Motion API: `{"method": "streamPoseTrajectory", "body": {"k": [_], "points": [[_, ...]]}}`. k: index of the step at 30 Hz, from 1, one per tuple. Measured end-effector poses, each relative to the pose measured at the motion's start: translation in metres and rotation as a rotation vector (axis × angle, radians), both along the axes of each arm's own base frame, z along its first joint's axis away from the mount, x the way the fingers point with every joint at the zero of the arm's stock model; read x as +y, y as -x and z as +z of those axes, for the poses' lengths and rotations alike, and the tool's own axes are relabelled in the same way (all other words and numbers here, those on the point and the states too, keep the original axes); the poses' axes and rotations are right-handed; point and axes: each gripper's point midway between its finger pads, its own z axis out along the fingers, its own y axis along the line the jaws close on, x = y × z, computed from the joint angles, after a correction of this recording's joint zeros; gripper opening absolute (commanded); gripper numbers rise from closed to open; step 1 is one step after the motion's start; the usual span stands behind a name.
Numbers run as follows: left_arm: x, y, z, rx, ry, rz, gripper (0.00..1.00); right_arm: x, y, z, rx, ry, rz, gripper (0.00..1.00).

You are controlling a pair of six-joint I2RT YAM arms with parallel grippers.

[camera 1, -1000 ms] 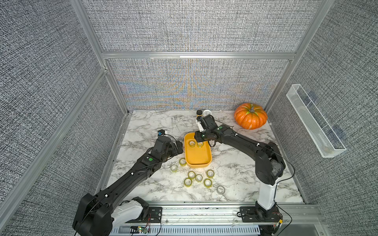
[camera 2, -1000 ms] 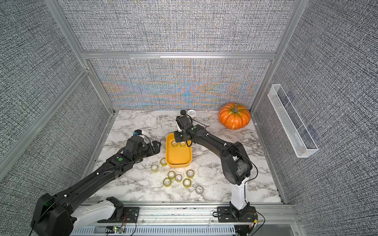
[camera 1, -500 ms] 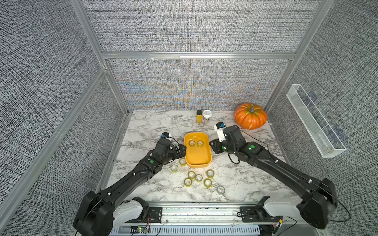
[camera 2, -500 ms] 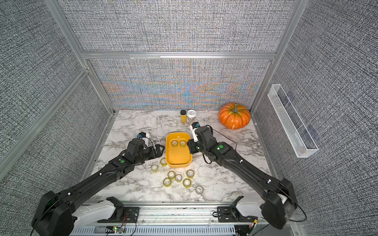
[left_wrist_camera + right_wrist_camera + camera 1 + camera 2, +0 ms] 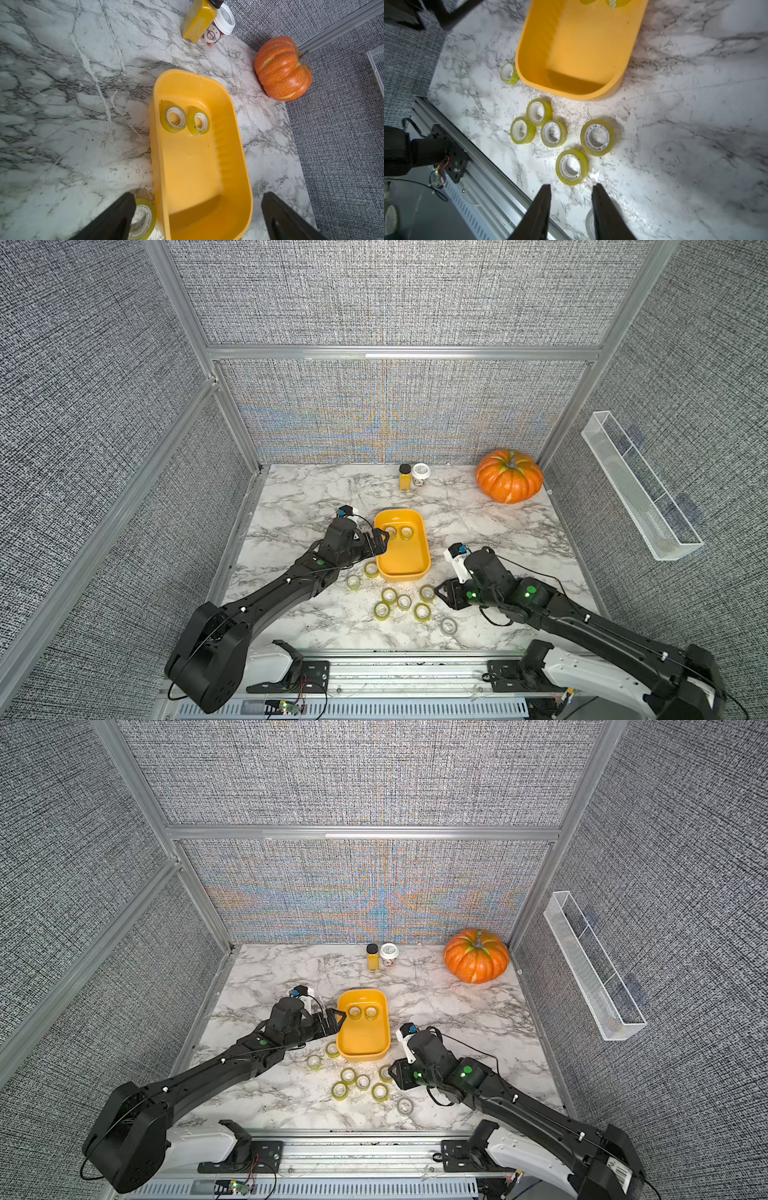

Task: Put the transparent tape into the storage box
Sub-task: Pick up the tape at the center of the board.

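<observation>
My right claw (image 5: 571,187) hangs narrowly apart and empty over the small yellowish clear-tape rolls (image 5: 572,166) near the counter's front edge, beside the shallow yellow plastic tub (image 5: 571,94); so narrow, it could push one away.

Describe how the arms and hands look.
Left arm and right arm: matte black links, green dots, white base housings, thin black cables looping at the wrists, white camera mounts with blue caps. Left hand and right hand: plain black tapered fingers.
</observation>
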Motion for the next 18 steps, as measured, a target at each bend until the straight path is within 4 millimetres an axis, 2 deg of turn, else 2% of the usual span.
{"method": "streamPoseTrajectory", "body": {"k": [8, 14, 18], "points": [[-0.002, 0.001, 0.015, -0.033, 0.024, 0.001, 1.0, -0.003, 0.041, -0.032, 0.11, 0.128, 0.061, 0.36], [0.006, 0.006, 0.012, -0.028, 0.007, 0.023, 1.0, -0.009, 0.062, -0.046, 0.149, 0.188, 0.079, 0.36], [0.006, 0.007, 0.008, -0.015, 0.013, 0.031, 1.0, -0.011, 0.069, -0.055, 0.171, 0.225, 0.082, 0.36]]}}
